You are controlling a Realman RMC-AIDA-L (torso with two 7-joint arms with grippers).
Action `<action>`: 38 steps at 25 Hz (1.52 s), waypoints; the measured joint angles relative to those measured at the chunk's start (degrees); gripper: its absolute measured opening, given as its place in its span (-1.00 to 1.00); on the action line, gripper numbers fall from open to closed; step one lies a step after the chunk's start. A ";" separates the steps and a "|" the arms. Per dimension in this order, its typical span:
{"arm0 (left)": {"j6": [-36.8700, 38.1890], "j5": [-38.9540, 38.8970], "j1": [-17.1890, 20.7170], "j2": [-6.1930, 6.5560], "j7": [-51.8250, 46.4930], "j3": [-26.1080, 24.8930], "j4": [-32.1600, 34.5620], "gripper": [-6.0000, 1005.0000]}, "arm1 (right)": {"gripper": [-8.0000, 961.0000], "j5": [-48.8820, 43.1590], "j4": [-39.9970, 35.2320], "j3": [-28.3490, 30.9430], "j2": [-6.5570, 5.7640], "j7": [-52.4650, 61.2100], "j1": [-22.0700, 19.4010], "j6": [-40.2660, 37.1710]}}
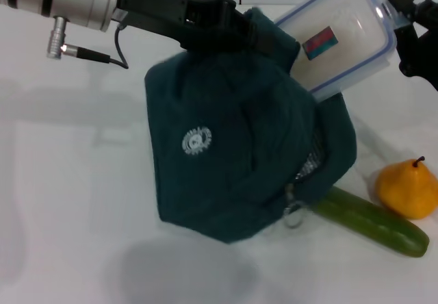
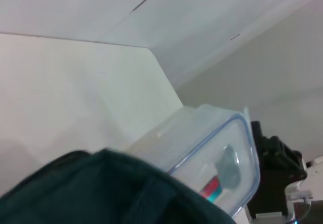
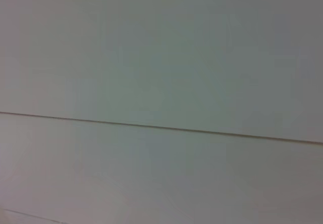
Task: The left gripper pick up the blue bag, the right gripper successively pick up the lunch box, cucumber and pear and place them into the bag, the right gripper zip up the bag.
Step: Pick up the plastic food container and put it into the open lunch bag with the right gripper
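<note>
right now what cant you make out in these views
- Left gripper, head view: its fingertips are buried in the top of the blue bag, so its grip is unreadable.
- Right gripper, head view: cut off by the frame edge behind its fingers.
- Lunch box's lower end: hidden by the bag in head and left wrist views.
- Cucumber: one end hidden behind the bag.
- Right wrist view: only a blank surface.
</note>
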 joint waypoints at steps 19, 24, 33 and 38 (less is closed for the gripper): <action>-2.30 -0.86 -0.56 0.12 1.43 0.11 -0.12 -0.86 | -0.63 -4.11 1.16 0.09 0.00 -0.24 0.54 1.73; -2.28 -0.93 -1.49 0.15 1.49 0.20 -2.21 -0.86 | -0.62 -4.39 1.61 0.13 0.00 -0.15 1.32 3.28; -2.07 -1.63 -1.76 0.33 1.90 0.83 -3.08 -0.86 | -0.61 -14.53 1.07 0.70 0.00 -0.15 5.82 7.13; -2.03 -1.62 -1.72 0.53 1.93 0.83 -3.08 -0.86 | -0.61 -15.57 -1.15 0.07 -0.01 -0.17 5.38 6.66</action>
